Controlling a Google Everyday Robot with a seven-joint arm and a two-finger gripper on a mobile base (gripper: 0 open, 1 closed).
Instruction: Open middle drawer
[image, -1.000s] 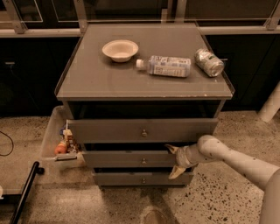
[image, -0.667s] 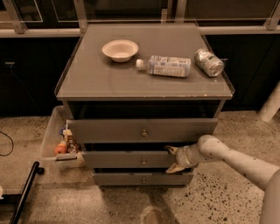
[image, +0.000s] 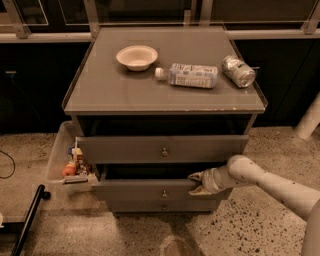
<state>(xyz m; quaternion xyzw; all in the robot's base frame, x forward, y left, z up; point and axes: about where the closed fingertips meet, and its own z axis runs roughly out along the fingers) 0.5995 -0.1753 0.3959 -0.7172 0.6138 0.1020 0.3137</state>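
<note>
A grey cabinet with three drawers fills the camera view. The top drawer (image: 160, 148) is pulled out partway. The middle drawer (image: 150, 189) below it is also pulled out partway, its front standing forward of the bottom drawer (image: 162, 205). My gripper (image: 198, 183) sits at the right end of the middle drawer's top edge, hooked over the front panel. The white arm (image: 270, 185) reaches in from the lower right. Each drawer has a small round knob.
On the cabinet top (image: 100, 95) lie a white bowl (image: 136, 56), a plastic bottle on its side (image: 192, 75) and a can on its side (image: 238, 70). A clear bin (image: 60, 160) with small items stands left of the cabinet. A black pole (image: 30, 215) lies at lower left.
The middle drawer has slid out further toward the camera, with my gripper moving with its front edge.
</note>
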